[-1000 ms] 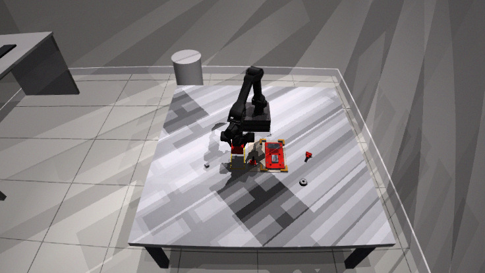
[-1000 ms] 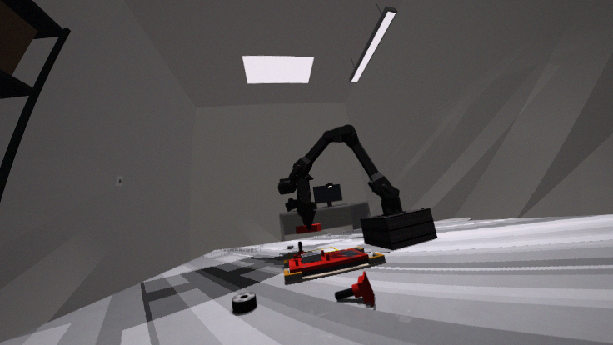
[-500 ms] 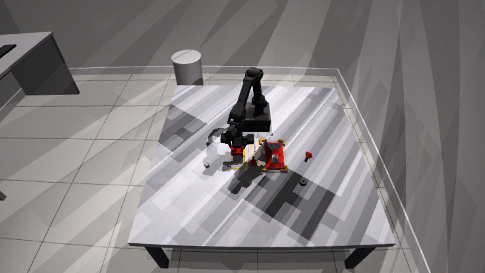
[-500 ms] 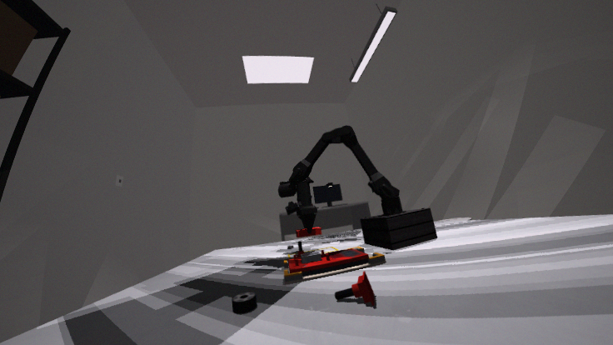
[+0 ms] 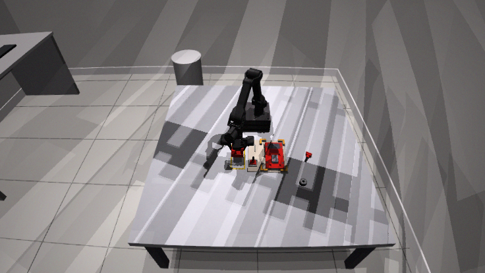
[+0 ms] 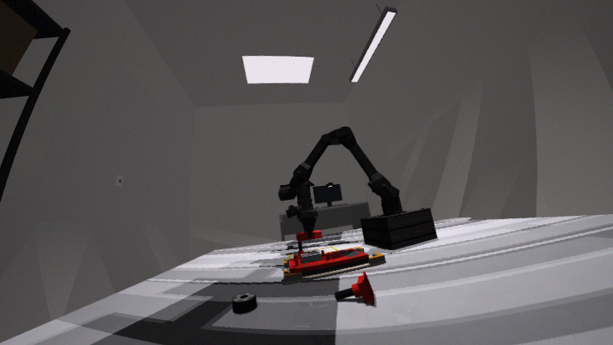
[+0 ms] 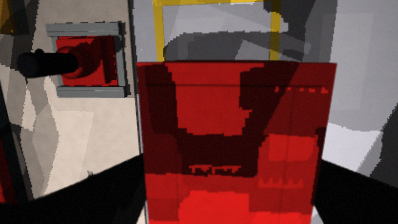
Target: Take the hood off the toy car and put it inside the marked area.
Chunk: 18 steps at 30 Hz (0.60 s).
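Note:
My gripper (image 5: 238, 151) (image 6: 308, 232) (image 7: 227, 163) is shut on the red hood (image 5: 237, 153) (image 6: 309, 237) (image 7: 235, 140). It holds the hood flat, a little above the table. The yellow outline of the marked area (image 5: 237, 168) (image 7: 159, 35) lies under the hood and reaches past its far edge. The hood hides the near part of the outline in the wrist view. The red toy car (image 5: 274, 153) (image 6: 327, 259) sits on its orange-cornered base to the right of the marked area.
A beige plate (image 5: 258, 152) (image 7: 75, 135) between the area and the car carries a red part with a black pin (image 5: 252, 161) (image 7: 85, 62) in a grey holder. A red-headed pin (image 5: 307, 155) (image 6: 360, 290) and a black wheel (image 5: 302, 182) (image 6: 244, 302) lie beyond the car. The arm's base (image 5: 258, 119) (image 6: 398, 232) stands behind.

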Tool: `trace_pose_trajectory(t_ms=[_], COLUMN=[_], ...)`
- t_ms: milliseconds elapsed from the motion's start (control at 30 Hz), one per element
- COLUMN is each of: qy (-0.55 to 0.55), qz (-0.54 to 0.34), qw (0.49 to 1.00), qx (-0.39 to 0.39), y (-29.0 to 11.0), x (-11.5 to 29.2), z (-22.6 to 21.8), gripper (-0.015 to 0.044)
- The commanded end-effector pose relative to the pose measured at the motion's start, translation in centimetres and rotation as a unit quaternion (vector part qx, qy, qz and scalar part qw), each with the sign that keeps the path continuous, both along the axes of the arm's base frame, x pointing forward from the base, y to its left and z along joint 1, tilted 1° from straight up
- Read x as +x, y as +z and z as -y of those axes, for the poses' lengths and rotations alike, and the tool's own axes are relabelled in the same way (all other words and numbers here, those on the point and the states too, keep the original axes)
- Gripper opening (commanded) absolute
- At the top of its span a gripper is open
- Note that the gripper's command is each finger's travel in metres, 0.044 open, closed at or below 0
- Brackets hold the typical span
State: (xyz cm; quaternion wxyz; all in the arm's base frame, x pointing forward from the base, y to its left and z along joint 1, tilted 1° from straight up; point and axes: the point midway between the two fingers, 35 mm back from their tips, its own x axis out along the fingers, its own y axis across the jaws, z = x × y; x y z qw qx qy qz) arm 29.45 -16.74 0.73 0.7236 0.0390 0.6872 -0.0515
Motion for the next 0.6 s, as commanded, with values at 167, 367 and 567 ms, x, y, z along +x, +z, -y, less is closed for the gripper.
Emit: trace_pose_trajectory(t_ms=[167,367,567], qy=[0.002,0.002,0.002], qz=[-0.006,-0.006,-0.006], qw=[1.000,1.000,1.000], qx=[0.005,0.005,0.005], y=[-1.2,-1.8,-2.3], x=[-0.2,-0.3,-0.3], z=[-0.2,-0.2,-0.2], gripper=[0.0000,0.0000,0.0000])
